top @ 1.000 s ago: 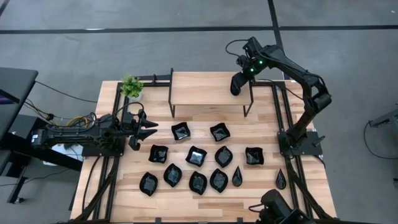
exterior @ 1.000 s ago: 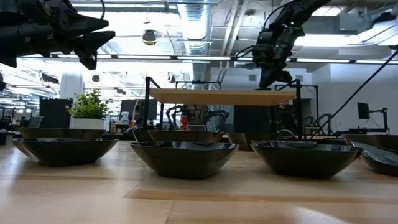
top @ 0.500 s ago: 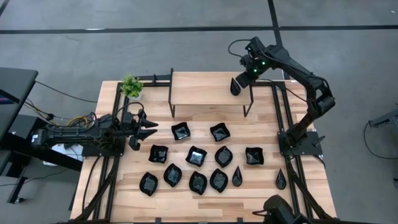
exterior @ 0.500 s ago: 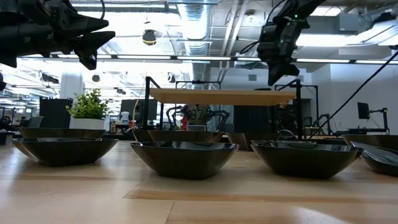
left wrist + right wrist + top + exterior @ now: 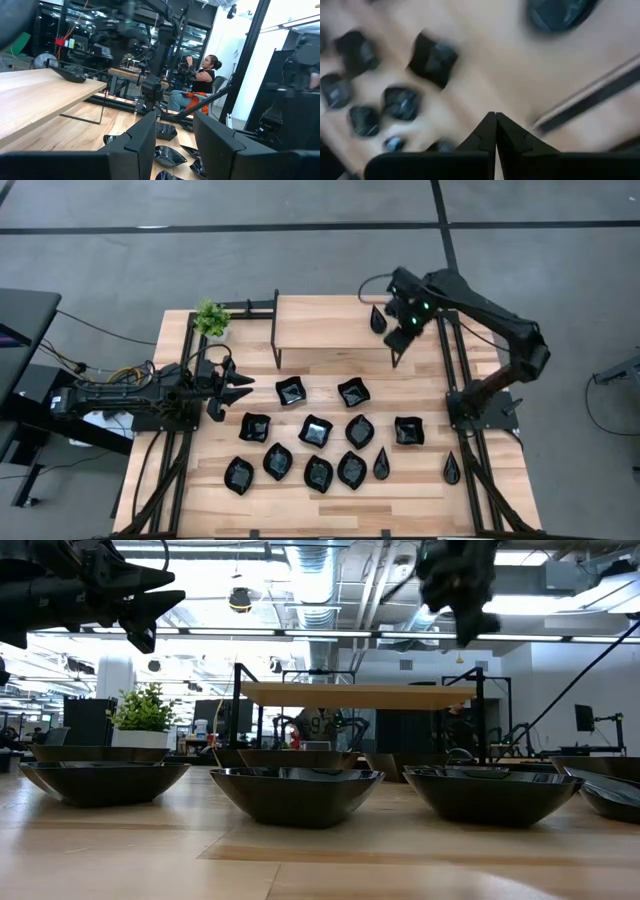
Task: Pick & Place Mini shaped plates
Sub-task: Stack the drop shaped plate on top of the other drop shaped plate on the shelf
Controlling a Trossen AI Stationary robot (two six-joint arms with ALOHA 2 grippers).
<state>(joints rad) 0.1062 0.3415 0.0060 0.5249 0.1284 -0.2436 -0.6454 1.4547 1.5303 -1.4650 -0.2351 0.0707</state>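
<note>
Step in hand: one teardrop plate (image 5: pixel 377 319) sits alone on the right end of the raised wooden shelf (image 5: pixel 330 320), and the right gripper (image 5: pixel 408 323) hovers empty just beside it, above the shelf's edge. I judge this the gap between a placement and the next pick.
Right gripper: fingers pressed tight together, nothing between them; the right wrist view shows the two tips meeting (image 5: pixel 495 131) in a clean line.
Left gripper: (image 5: pixel 238 387) parked just inside the table's left edge, jaws apart and empty, aimed across the boards.
Plates waiting: the rest of the mini shaped plates (image 5: pixel 315 430) lie in loose rows on the table (image 5: pixel 420 480) below the shelf, squares up top, leaves and teardrops lower down, one teardrop (image 5: pixel 452 470) set apart by the right rail.
Next move calls for: by my reading, swinging the right arm down to the rows, spreading the fingers and catching a glossy rim. These shallow dishes look slippery, so the grip needs to land square.
High view gives: the full layout and the count of plates.
Low view gives: bowl profiles (image 5: pixel 296 793) front on, shelf height, and the right gripper (image 5: pixel 462 585) clear above the shelf; the plate on the shelf does not show.
Left wrist view gives: a person seated in the room beyond.
Corner: a small green plant (image 5: pixel 211 317), untouched.
</note>
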